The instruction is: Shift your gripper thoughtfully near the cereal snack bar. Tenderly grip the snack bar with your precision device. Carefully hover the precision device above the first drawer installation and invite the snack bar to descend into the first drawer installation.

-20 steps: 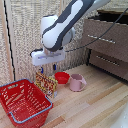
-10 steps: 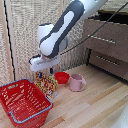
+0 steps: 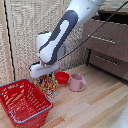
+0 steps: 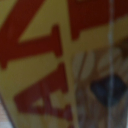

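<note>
Exterior view, pincer (image 3: 44, 73) down on cereal snack bar (image 3: 47, 85), grip open, red basket (image 3: 21, 102) beside, red bowl (image 3: 62, 77) and pink cup (image 3: 76, 82) beyond.

**Snack bar standing up right under the claw**

The cereal snack bar (image 3: 47, 85) is a yellow-orange packet with red and multicoloured print, standing upright on the wood directly below the gripper (image 3: 44, 75). Wrist view is filled with its red-on-yellow lettering (image 4: 45, 60), blurry.

The first drawer installation (image 3: 107, 37), brown wood with a thin silver bar handle, sits well off to the exterior view's right, higher than the claw.

A home-like room: wooden drawers (image 3: 106, 39), wood floor (image 3: 95, 107), shopping basket (image 3: 22, 100).
</note>
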